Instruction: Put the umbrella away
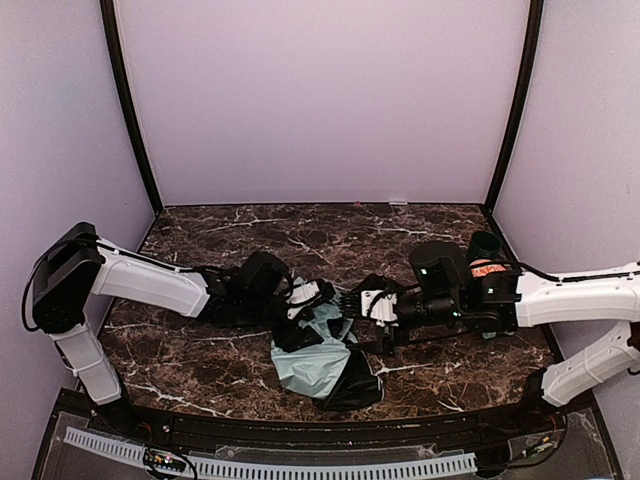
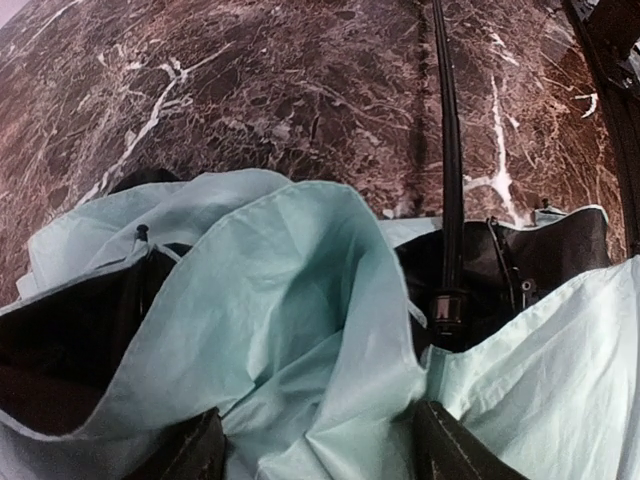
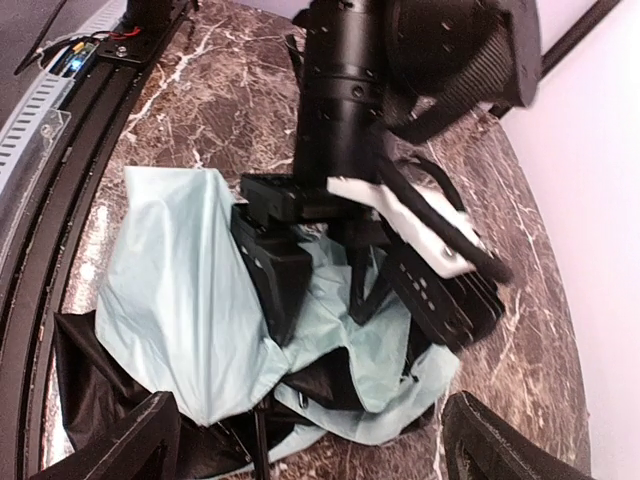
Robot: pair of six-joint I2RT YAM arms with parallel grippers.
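Fabric of the umbrella point(image 1: 322, 358) lies in a crumpled heap on the marble desk point(image 1: 200, 350), pale mint-green outside with black lining spilling out at the side of the heap nearest the arm bases. Both arms reach in toward the umbrella from opposite sides, low over the desk. The left gripper point(image 1: 322, 310) is down on the far part of the heap; in its wrist view its two fingers point(image 2: 185, 455) stand apart with a bunched fold of mint fabric point(image 2: 300, 300) rising between them, and the pads are not closed together. The thin black shaft point(image 2: 447, 150) runs away from that fold across the bare marble. The right gripper point(image 1: 355, 302) sits just beside the left one, to the right of the heap, by the shaft; its fingers point(image 3: 125, 445) are spread wide with nothing held between them, hanging above the desk. A small orange-and-white patterned object point(image 1: 487, 268) sits well apart from the umbrella, mostly hidden behind the right arm
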